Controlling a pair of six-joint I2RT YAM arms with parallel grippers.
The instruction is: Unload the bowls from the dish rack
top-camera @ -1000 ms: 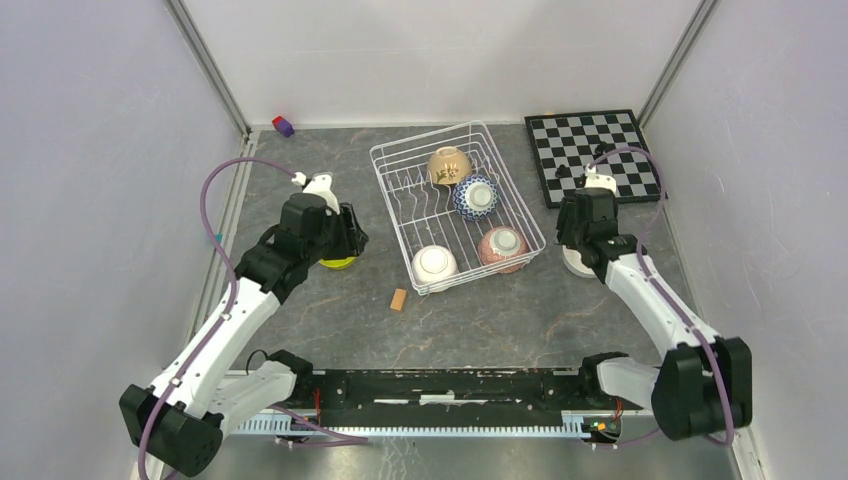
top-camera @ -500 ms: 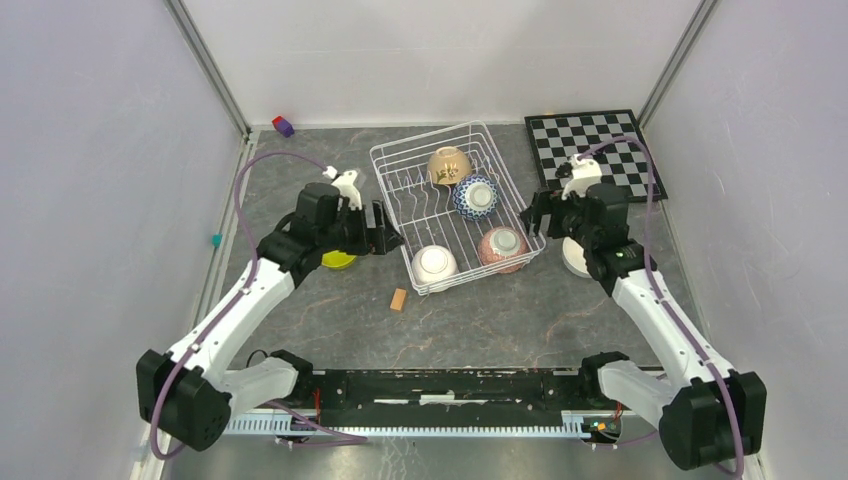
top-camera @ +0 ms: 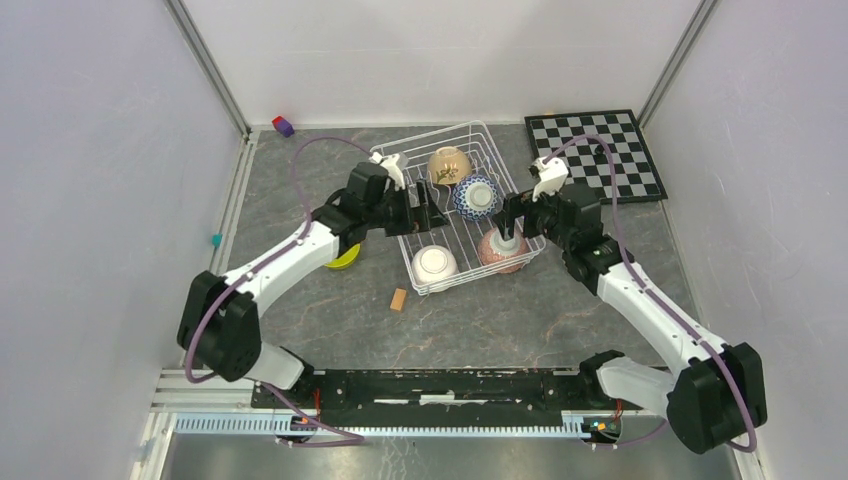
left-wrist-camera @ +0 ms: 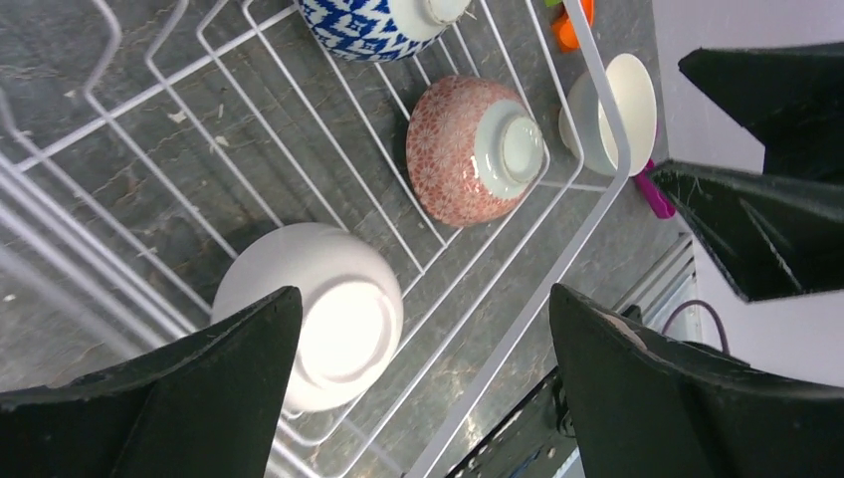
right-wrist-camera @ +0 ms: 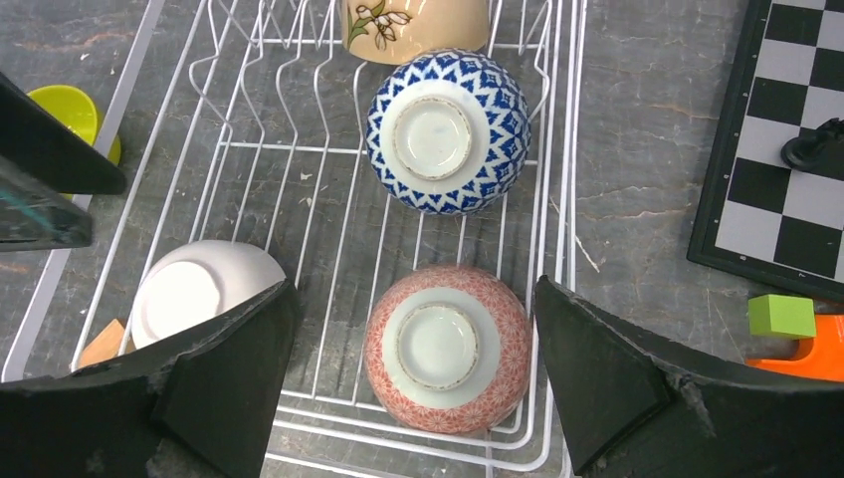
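The white wire dish rack (top-camera: 420, 138) holds a beige bowl (top-camera: 449, 163), a blue-and-white bowl (top-camera: 476, 196), a pink-red bowl (top-camera: 503, 248) and a white bowl (top-camera: 434, 265), the last three upside down. The lime-green bowl (top-camera: 342, 260) sits on the table left of the rack. A second white bowl (left-wrist-camera: 609, 115) sits outside the rack's right rim. My left gripper (top-camera: 425, 212) is open over the rack's middle, the white bowl (left-wrist-camera: 318, 314) by its left finger. My right gripper (top-camera: 510, 222) is open, its jaws well above the rack near the pink-red bowl (right-wrist-camera: 446, 349).
A chessboard (top-camera: 595, 150) with a black piece lies at the back right. A wooden block (top-camera: 399, 299) lies in front of the rack. A purple-red block (top-camera: 283, 126) is in the back left corner. A green block (right-wrist-camera: 781, 316) and an orange piece (right-wrist-camera: 816, 358) lie right of the rack.
Both arms swung inward from the table's sides to above the rack. The left left the lime-green bowl; the right left the outer white bowl. Both grippers now hang open over the rack.
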